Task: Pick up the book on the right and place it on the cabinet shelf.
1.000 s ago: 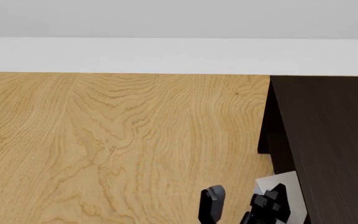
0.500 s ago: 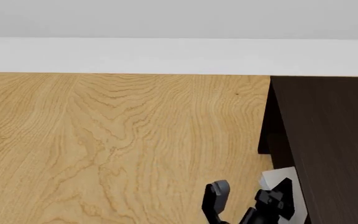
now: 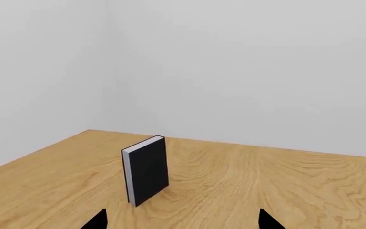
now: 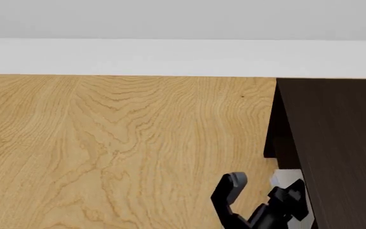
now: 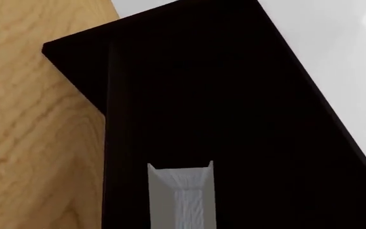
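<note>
The book (image 4: 287, 178), light grey with white page edges, shows beside the dark brown cabinet (image 4: 335, 143), mostly hidden behind the cabinet's top board. My right gripper (image 4: 264, 198) is shut on it at the head view's lower edge. In the right wrist view the book (image 5: 181, 195) stands end-on, framed on the left, right and top by the cabinet's dark boards (image 5: 189, 86). I cannot make out the cabinet shelf itself in that darkness. My left gripper (image 3: 181, 222) is open over the table, with only its two black fingertips (image 3: 97, 220) showing.
A black-covered book (image 3: 146, 169) stands upright on the wooden table (image 4: 126, 143), a short way in front of my left gripper. White walls (image 4: 170, 28) close off the table's far side.
My right gripper has moved forward with the book, toward the cabinet. Less of the book shows beside the cabinet's top than a second ago.
</note>
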Tool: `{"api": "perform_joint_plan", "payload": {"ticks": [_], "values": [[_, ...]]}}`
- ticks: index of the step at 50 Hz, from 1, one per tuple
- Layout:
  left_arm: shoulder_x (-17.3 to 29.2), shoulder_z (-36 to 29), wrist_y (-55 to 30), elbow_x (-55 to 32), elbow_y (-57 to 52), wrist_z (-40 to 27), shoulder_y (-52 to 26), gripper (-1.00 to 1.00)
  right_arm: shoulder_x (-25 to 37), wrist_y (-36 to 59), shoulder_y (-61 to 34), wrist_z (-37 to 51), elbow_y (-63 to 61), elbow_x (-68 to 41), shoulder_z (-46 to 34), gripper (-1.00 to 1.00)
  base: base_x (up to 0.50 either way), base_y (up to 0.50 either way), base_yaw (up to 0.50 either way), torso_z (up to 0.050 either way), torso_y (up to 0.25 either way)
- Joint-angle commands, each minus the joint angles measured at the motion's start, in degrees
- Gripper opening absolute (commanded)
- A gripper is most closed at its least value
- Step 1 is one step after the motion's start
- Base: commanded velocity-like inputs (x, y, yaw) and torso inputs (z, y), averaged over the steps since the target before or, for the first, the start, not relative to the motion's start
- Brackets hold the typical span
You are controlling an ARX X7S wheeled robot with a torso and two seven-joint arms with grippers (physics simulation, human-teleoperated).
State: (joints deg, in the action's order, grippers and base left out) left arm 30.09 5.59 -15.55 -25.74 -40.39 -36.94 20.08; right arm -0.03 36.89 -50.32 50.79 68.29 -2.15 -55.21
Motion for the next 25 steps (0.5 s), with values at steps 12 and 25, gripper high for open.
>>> {"api": "perform_joint_plan", "payload": {"ticks": [12, 25], "values": [[-0.1, 0.3, 1.5, 0.4, 0.6, 0.3, 0.9, 1.00, 1.0, -0.9, -5.6, -17.0, 6.7, 2.0, -15.0, -1.00, 0.02, -0.01, -0.02, -0.003, 0.000], [0.2, 0.1, -0.1, -0.2, -0.5, -0.5, 0.3, 1.00, 0.4, -2.0, -5.2, -16.5, 6.7, 1.9, -15.4, 1.00, 0.02, -0.01, -0.02, -0.002, 0.000]]}}
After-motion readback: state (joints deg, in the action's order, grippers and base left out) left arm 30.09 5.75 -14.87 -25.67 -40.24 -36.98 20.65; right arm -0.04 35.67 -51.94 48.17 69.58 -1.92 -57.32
